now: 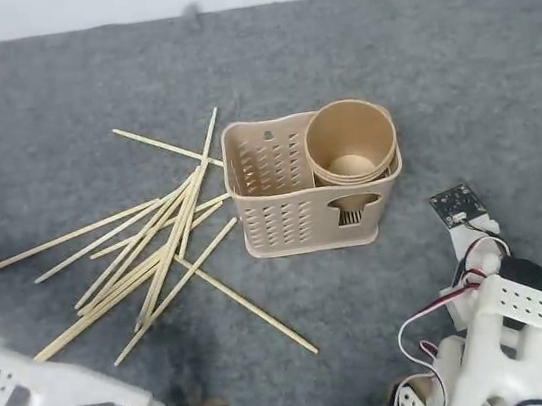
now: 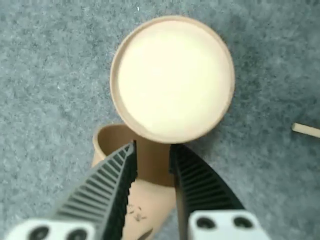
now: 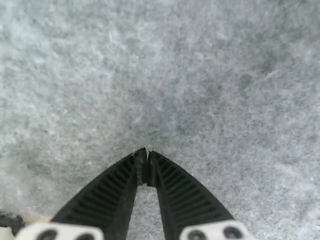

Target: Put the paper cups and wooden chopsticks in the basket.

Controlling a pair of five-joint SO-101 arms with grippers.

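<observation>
A tan slotted basket (image 1: 278, 217) stands mid-carpet, with nested paper cups (image 1: 350, 141) upright in its right compartment. Several wooden chopsticks (image 1: 156, 244) lie scattered on the carpet to its left. In the left wrist view my left gripper (image 2: 152, 152) is part open at the brown wall of a paper cup (image 2: 150, 172). Just beyond it is a second paper cup (image 2: 172, 80), its round cream face turned to the camera. My right gripper (image 3: 147, 156) is shut on nothing, over bare grey carpet.
The left arm (image 1: 57, 405) fills the front-left corner and the right arm (image 1: 500, 322) the front right, with loose cables. One chopstick end (image 2: 306, 130) lies near the cups. Open carpet lies behind and right of the basket.
</observation>
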